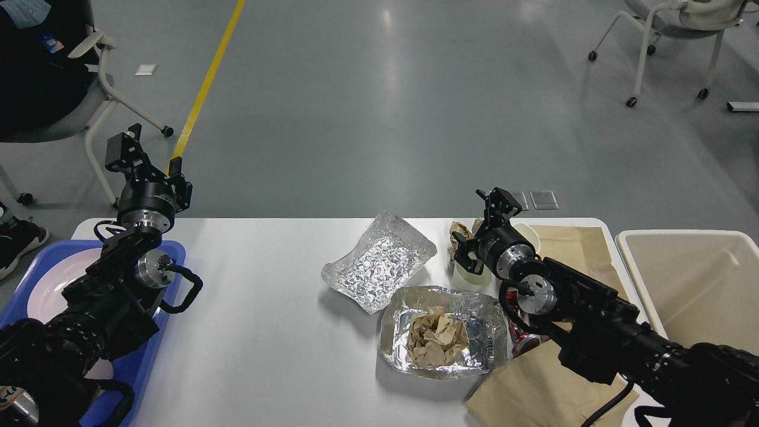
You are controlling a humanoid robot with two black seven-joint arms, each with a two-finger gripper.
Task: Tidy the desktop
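Desktop (267,332), white and matte with rounded far corners, spreads beneath both arms, its long axis running left to right across the view and its short axis running away from the robot toward the grey floor (379,118). That floor fills the room beyond both grippers, glossy with light streaks, and a yellow line (204,89) runs on it behind the left gripper. Wheeled chairs stand far off, one (71,107) behind the left gripper and one (670,35) well beyond the right.

Right of the right gripper sits a beige bin (688,279), and a sheet of brown paper (557,379) lies under the right arm. Below the left gripper, under the left arm, a blue tray (41,261) holds a white plate (53,279).

Left of the right gripper lies an empty foil tray (379,261), tilted, and nearer the robot a second foil tray (445,332) holds crumpled brown paper (436,338).

The left gripper (142,154) is raised above the table's far left edge, its fingers spread and holding nothing. The right gripper (480,228) hangs over a pale cup (468,276), its fingers apart, with a brown paper wad (459,231) just beside it; whether it touches either I cannot tell. A red can (522,341) shows partly under the right arm.
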